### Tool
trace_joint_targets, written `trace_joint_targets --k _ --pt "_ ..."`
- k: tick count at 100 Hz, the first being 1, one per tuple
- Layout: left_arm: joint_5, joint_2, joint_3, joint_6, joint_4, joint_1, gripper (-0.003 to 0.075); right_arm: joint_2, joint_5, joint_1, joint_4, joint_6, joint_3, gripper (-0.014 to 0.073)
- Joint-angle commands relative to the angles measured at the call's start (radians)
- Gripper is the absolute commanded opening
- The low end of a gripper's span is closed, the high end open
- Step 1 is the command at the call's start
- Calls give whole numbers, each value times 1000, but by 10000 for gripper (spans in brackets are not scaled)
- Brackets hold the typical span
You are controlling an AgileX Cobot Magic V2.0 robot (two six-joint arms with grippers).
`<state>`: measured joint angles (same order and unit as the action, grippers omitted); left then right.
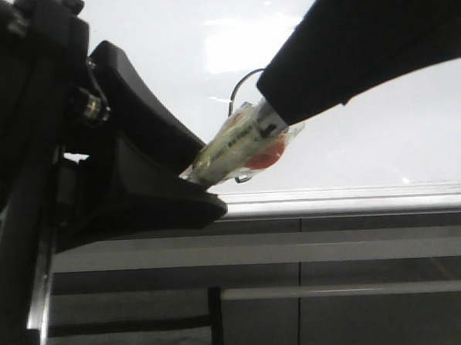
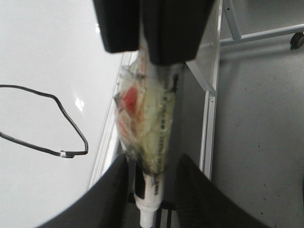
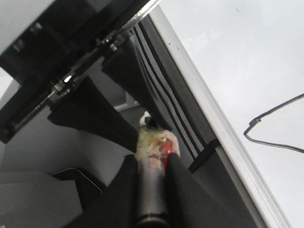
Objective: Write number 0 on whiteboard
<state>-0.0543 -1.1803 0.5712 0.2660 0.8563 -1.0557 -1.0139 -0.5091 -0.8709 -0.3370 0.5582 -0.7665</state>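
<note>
My right gripper (image 1: 277, 112) reaches in from the upper right and is shut on a marker (image 1: 229, 149) wrapped in clear tape with red and yellow patches. The marker's white end sits between the fingers of my left gripper (image 1: 191, 167), which is open, with gaps on both sides in the left wrist view (image 2: 152, 190). The number 0 (image 2: 71, 121) is a thin black loop on the whiteboard (image 1: 383, 133); in the front view the marker and right gripper hide most of it. The right wrist view shows my right gripper (image 3: 152, 159) on the marker (image 3: 154, 142) and part of the loop (image 3: 280, 107).
The whiteboard's grey metal rail (image 1: 356, 199) runs along its near edge. A dark grey panelled surface (image 1: 338, 314) lies below it. A white metal frame (image 2: 209, 118) and a castor wheel (image 2: 298, 39) stand on the grey floor beside the board.
</note>
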Motion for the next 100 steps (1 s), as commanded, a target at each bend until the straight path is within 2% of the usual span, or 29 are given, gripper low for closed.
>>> trace_joint_targets --k 1,12,32,37,44,56,63,71,86,95,100 --pt "54 13 35 11 -16 1 94 10 62 1 -5 10 -38 -47" --pt "49 13 35 11 -16 1 -22 10 62 1 -5 10 -38 -47" --pt "-2 13 35 11 -81 1 -20 10 84 1 -14 10 -39 -43" --pt "-7 13 35 11 -100 1 -20 10 82 1 -14 10 -46 -2" --pt "-7 13 35 11 -129 1 -20 10 78 1 -14 10 -65 142" --pt "-8 13 35 50 -178 26 -20 12 80 14 26 10 -109 500" --pt "-8 13 35 120 -198 57 -20 12 78 32 40 10 -132 600" --pt "-7 13 35 210 -208 99 -20 21 70 54 39 10 -144 599" --pt "-4 13 31 276 -212 165 -20 62 12 89 39 10 -144 544" --pt "27 15 23 278 -220 187 -20 94 -35 104 39 10 -138 472" --pt "68 15 12 280 -234 200 -20 110 -72 115 39 10 -133 395"
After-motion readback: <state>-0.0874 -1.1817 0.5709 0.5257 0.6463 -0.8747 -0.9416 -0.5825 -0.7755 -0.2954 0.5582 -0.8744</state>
